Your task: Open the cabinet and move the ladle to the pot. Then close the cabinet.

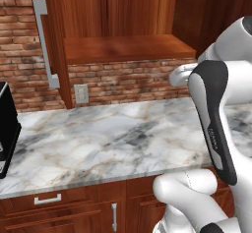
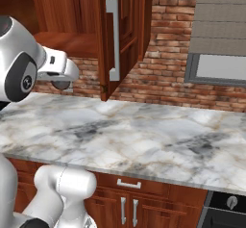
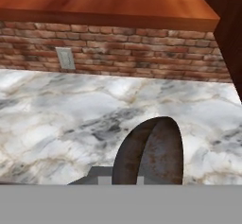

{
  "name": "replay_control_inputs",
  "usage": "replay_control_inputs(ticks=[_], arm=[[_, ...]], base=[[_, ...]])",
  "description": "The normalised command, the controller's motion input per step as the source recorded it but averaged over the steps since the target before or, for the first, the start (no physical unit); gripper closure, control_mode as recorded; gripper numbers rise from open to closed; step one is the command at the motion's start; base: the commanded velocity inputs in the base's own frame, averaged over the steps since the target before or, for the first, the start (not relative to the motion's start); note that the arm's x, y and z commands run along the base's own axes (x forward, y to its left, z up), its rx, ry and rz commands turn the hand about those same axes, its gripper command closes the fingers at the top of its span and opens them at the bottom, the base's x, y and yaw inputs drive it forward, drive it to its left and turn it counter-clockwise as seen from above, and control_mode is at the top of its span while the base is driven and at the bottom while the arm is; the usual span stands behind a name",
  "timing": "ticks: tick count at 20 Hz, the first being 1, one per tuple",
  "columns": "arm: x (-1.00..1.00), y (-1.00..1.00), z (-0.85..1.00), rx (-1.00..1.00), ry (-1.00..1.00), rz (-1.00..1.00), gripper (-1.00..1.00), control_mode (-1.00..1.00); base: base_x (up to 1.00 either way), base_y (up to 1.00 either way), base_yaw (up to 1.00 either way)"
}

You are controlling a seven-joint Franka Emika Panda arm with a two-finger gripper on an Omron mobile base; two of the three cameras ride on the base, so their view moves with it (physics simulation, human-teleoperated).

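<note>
Two doors of the cabinet [image 1: 123, 47] are standing wide open, the left one [image 1: 49, 40] swinging out over the counter's left part and the right one [image 2: 126, 30] jutting forward edge-on over the counter's back edge. Its bottom shelf is lying bare. The gripper [image 2: 61, 82] is hovering just below that shelf's front edge, between the doors and well above the counter [image 1: 98, 138]. In the hand view the ladle [image 3: 153, 152], a dark, rust-flecked bowl, is hanging right at the fingers and clear of the marble, so the pincer is looking clamped on it, though the bowl is hiding the tips. Broad marble is lying free beneath, from the outlet [image 3: 65, 57] on the brick wall to the front edge. A black appliance [image 1: 7, 129] is sitting at the counter's far left edge.
</note>
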Motion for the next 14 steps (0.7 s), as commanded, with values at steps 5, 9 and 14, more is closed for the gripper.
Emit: replay_control_inputs(ticks=[5,9,14], arm=[[-0.07,-0.01,0.0,0.0,0.0,0.0,1.0,-1.0],[-0.09,0.0,0.0,0.0,0.0,0.0,1.0,-1.0],[-0.2,-0.02,0.0,0.0,0.0,0.0,1.0,-1.0]], base=[[0.0,0.0,0.0],[0.0,0.0,0.0],[0.0,0.0,0.0]])
